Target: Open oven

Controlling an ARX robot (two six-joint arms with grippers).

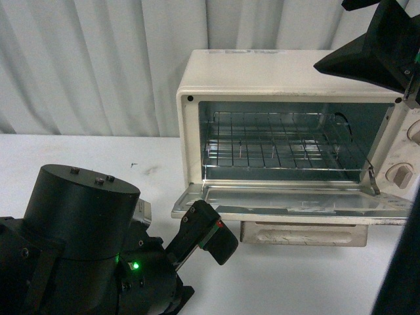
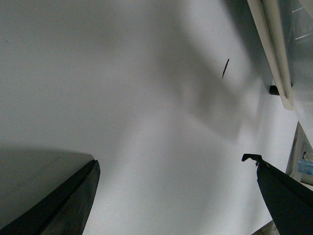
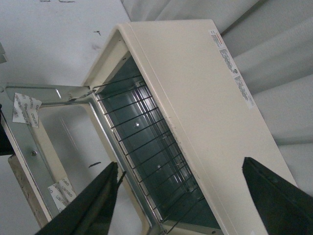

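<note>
Oven: the cream-white oven (image 1: 289, 79) stands on the white table (image 1: 79, 157) toward 3 o'clock in the front view, with a pale pleated curtain (image 1: 98, 59) behind it.
Door: the door (image 1: 295, 200) lies dropped flat and fully open, hinged at the cavity's lower edge, and its beige bar handle (image 1: 302, 233) shows under its front edge.
Inside: the wire rack (image 1: 275, 144) lies level across the cavity, with nothing on it.
Knobs: two round knobs (image 1: 399, 175) sit on the panel at the oven's 3 o'clock side, the upper one partly cut off by the picture's edge.
Left arm: the left arm (image 1: 85, 230) fills the 7 o'clock corner, its tip near the door's 9 o'clock end.
Left gripper: in its wrist view the left gripper (image 2: 171, 161) is spread wide over bare table and holds nothing.
Right gripper: the right gripper (image 3: 181, 164) hangs above the oven at 1 o'clock in the front view, its fingers far apart and empty.
Door labels: printed tape strips (image 3: 23, 107) are stuck to the door's inner face.
</note>
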